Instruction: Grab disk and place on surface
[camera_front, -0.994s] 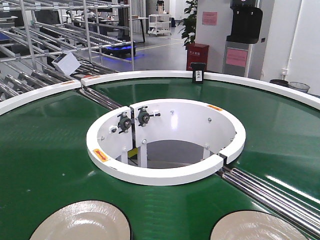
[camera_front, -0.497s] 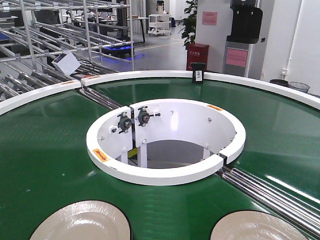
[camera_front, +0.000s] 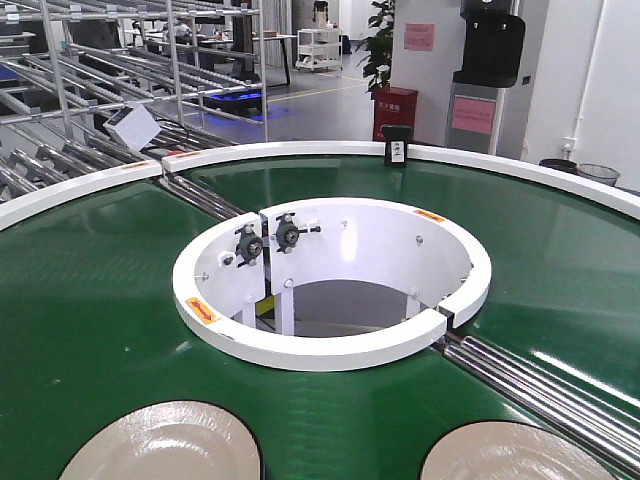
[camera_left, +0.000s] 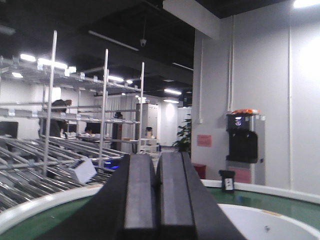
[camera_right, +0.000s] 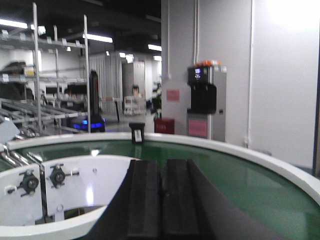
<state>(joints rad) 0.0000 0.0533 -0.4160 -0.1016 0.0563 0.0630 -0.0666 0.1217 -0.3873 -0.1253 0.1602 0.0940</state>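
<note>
left gripper (camera_left: 157, 159) and right gripper (camera_right: 163, 162) are sitting fully shut, gripping nothing. left disk (camera_front: 160, 445) and right disk (camera_front: 510, 455) are lying flat on the green belt (camera_front: 90, 300), not showing ahead of either jaw pair. They're looking stiff, glossy, probably breakable and slippery, so I'm leaning toward pinching the rim.

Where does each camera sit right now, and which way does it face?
Front: raised, looking down across the green belt and two disks; no robot parts.
Left wrist: behind the left gripper, fingers shut, level toward racks.
Right wrist: behind the right gripper, fingers shut, level over the belt.
Shared: the black box shows in all three.
</note>
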